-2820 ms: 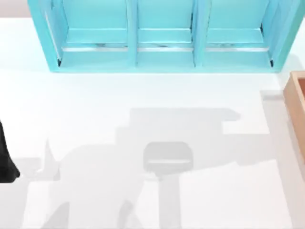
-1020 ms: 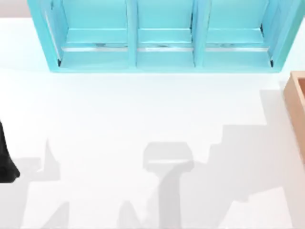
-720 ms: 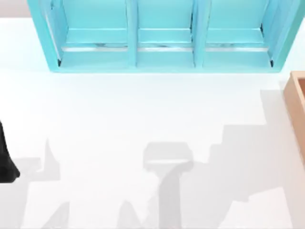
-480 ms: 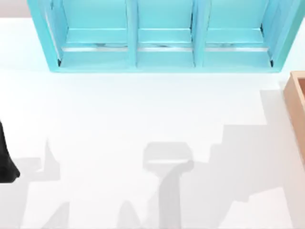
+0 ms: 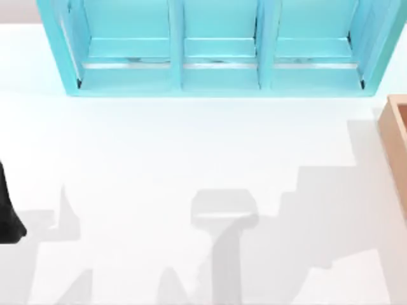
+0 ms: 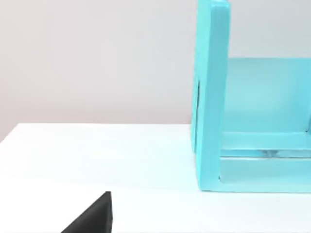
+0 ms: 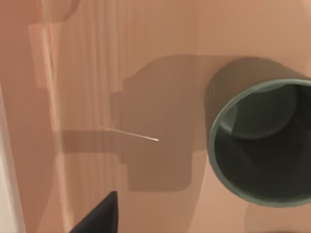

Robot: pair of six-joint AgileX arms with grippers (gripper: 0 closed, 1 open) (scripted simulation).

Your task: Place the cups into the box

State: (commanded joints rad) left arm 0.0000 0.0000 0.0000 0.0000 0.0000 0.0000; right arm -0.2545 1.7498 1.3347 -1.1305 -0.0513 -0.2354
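In the right wrist view a dark olive-grey cup [image 7: 262, 141] stands upright on the tan floor of the box [image 7: 146, 73], mouth up and empty. One dark fingertip [image 7: 99, 216] of my right gripper shows low in that view, apart from the cup, with nothing against it. The top view has the box's thick light-brown wall [image 5: 395, 127] at the table's right edge. My left arm [image 5: 7, 216] is parked at the left edge, and one of its fingertips [image 6: 92, 218] hangs over bare white table.
A big cyan three-bay shelf unit [image 5: 216, 47] runs along the back of the white table [image 5: 191, 146]; its end wall [image 6: 211, 97] stands close in the left wrist view. Arm shadows lie across the table's front and right.
The right arm's shadow has slid from the table's middle toward the box at the right since the oldest frame. Over the last second it barely shifts. The left arm has not moved.
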